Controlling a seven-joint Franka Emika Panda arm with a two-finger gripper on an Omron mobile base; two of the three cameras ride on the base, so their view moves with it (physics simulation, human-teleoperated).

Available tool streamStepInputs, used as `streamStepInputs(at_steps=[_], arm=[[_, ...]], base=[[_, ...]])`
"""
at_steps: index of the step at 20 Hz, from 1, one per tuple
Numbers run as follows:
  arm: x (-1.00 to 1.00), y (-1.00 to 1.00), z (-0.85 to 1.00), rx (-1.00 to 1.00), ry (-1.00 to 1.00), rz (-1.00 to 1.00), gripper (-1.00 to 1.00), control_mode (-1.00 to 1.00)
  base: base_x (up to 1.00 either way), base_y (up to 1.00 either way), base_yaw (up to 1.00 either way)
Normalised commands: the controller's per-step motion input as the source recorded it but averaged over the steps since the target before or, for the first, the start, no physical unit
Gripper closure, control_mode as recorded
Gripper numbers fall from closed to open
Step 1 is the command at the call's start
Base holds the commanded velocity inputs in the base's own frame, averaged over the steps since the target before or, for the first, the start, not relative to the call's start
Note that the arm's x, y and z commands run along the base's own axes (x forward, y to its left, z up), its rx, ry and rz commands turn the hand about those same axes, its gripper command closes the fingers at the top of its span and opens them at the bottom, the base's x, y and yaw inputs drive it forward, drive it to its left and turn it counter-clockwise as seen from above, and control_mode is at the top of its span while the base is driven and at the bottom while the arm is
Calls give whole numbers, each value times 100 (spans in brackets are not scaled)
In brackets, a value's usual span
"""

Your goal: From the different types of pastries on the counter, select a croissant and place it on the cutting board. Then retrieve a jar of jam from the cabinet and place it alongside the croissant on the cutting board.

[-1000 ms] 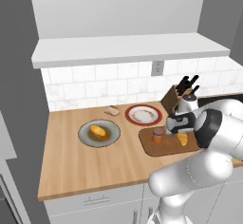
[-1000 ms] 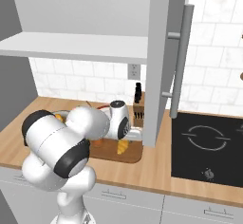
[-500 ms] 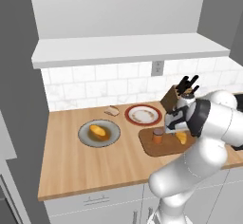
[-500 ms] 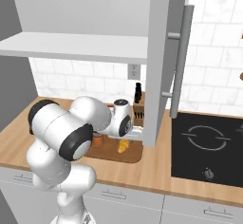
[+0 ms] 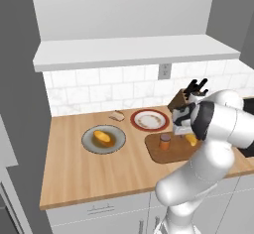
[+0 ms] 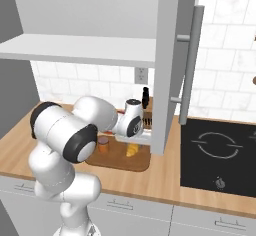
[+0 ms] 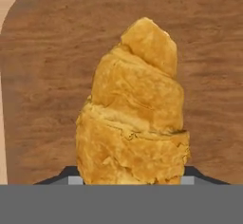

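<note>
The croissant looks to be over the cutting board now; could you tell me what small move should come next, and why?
Probably open the end effector and lift clear. The hand view shows the croissant between the fingertips, against the cutting board, and the jar of jam already stands on that board, so both things seem in place.

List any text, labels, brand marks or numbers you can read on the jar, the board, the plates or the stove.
No readable text anywhere.
jar of jam: plain orange-brown, no label.
cutting board: bare wood grain.
croissant: no marking.
red-rimmed plate: no lettering.
cooktop: white ring outlines and a small knob, no numbers legible.
</note>
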Motion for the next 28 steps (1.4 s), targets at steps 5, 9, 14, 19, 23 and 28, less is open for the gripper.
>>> streamStepInputs(at_steps=[5,9,14,19,23,28], arm=[[-5,10,35,0,-1,-2,-100,-100],[-5,20,13,0,0,-3,-100,-100],[-42,2,55,0,-3,-4,-100,-100],[-94,0,45,0,-8,-1,-100,-100],[-68,0,38,0,-4,0,-100,-100],[-64,-5,30,-13,-25,0,-100,-100]], base=[[0,0,0],[0,0,0],[0,0,0],[0,0,0],[0,0,0],[0,0,0]])
